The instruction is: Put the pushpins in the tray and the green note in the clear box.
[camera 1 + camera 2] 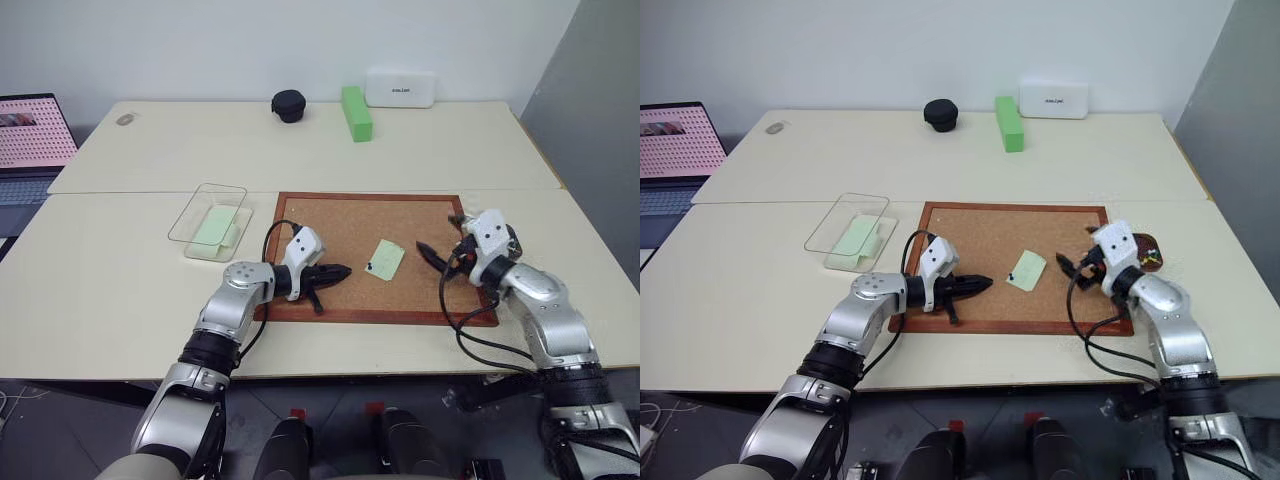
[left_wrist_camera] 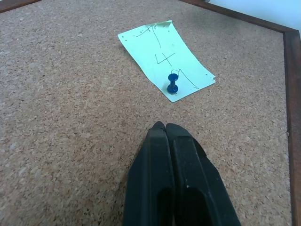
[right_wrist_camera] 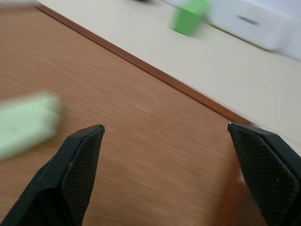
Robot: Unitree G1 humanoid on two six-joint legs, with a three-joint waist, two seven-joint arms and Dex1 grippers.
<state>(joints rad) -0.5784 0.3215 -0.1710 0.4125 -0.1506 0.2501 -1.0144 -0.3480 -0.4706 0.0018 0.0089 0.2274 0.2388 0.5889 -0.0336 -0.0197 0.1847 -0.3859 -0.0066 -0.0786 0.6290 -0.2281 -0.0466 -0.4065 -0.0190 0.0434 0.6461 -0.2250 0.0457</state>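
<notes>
Right tool (image 3: 164, 136) is hanging spread wide, left tool (image 2: 165, 128) pressed together — a blue pushpin (image 2: 172, 87) is pinning the green note (image 1: 386, 259) to the corkboard (image 1: 330, 215), clear box (image 1: 205, 205) waiting.

The left arm reaches forward, its forearm angled inward, and its end effector (image 1: 338, 271) points to the right with both black fingers pressed together, nothing between them. The right arm bends at the elbow, its end effector (image 1: 430, 254) pointing left, fingers (image 3: 77, 160) spread wide apart and empty
</notes>
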